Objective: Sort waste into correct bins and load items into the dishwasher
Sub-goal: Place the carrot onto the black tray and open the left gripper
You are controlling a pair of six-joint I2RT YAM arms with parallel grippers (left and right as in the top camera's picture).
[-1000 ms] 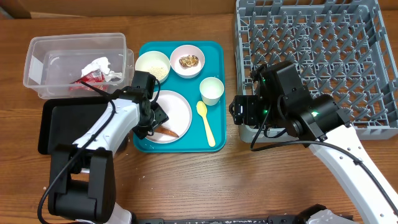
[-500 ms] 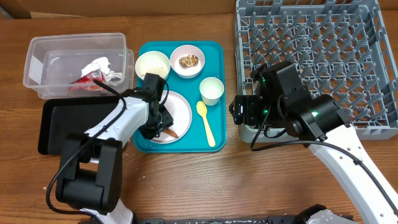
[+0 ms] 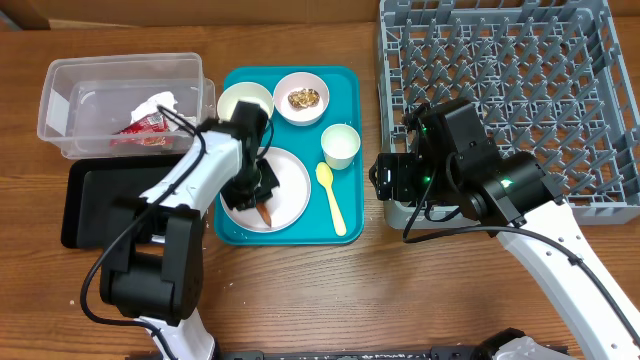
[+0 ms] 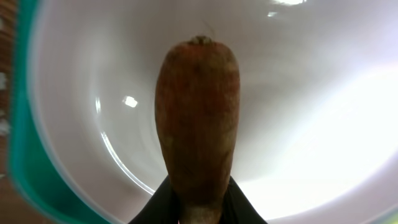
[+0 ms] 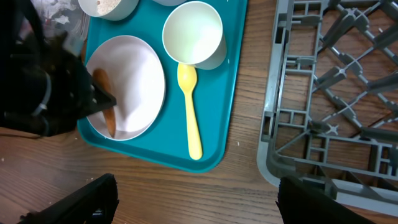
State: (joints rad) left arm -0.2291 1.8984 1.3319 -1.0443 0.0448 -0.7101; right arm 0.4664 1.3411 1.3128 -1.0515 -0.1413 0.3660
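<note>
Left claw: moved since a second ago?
Yes. The left claw shifted only slightly in the overhead view, staying over the plate, now shut on the sausage.

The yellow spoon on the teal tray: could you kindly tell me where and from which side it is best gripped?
Grip the yellow spoon at mid-handle, from straight above, jaws across its width. It lies flat on the teal tray, so only its narrow sides offer purchase; the handle is slim and straight, while the bowl end sits close to the white cup.
</note>
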